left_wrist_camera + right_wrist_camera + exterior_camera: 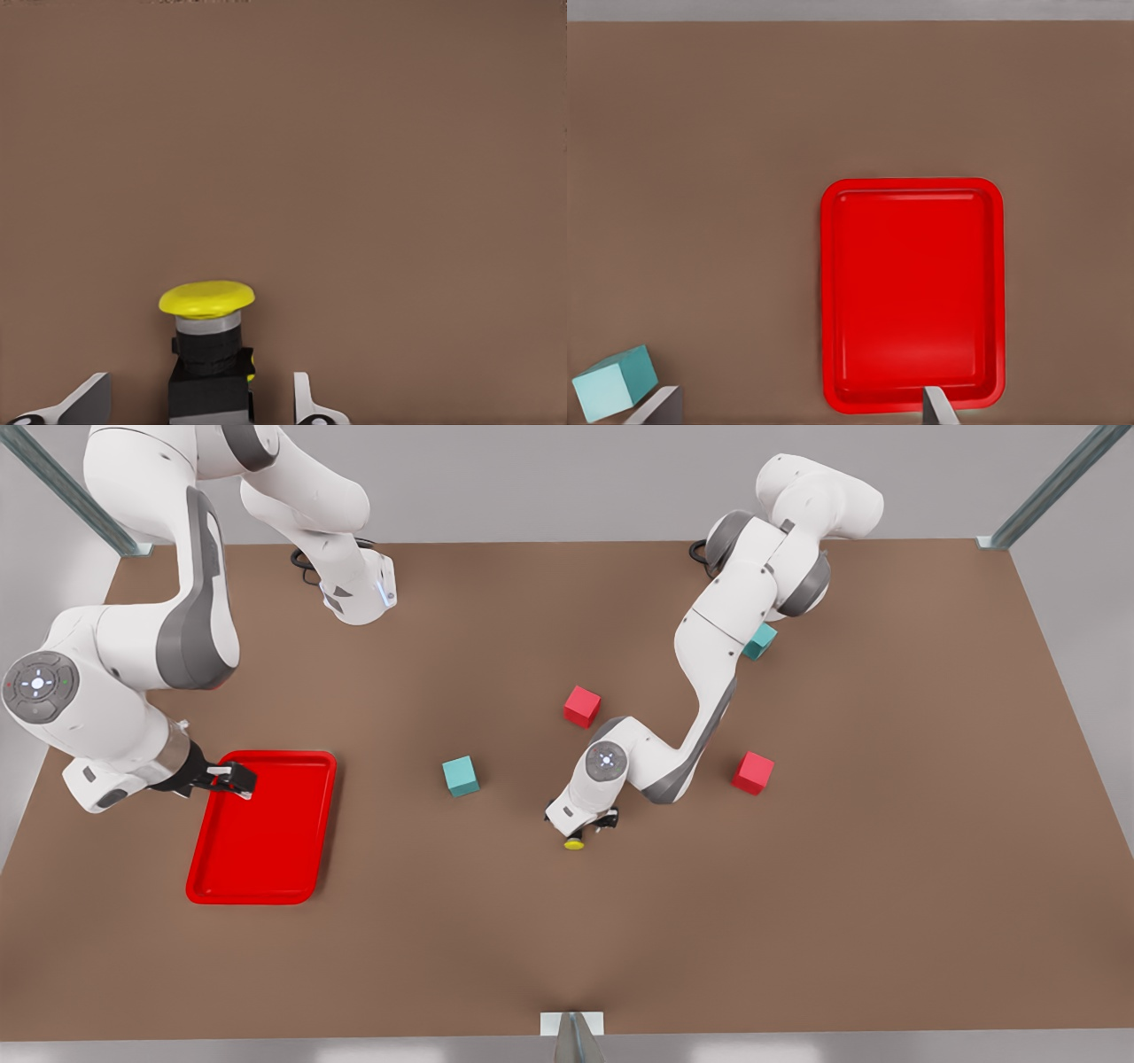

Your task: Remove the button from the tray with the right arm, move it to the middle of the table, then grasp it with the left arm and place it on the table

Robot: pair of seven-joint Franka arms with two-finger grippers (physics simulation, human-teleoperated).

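While my left hand (592, 825) sits low near the middle of the tabletop (886, 886), its fingers (306, 403) stand parted on either side of the button (209, 350), with a gap on each side; the button is on its side, yellow cap toward the table's front edge, its contact with the tabletop not discernible. My right hand (232, 779) waits over the far edge of the red tray (266, 859), near the tabletop's left edge in the front view, fingers spread.

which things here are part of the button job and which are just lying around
Job: button, between the open fingers of the left gripper; red tray; right gripper, open above the tray; table.
Lying about: two teal cubes, two red cubes.
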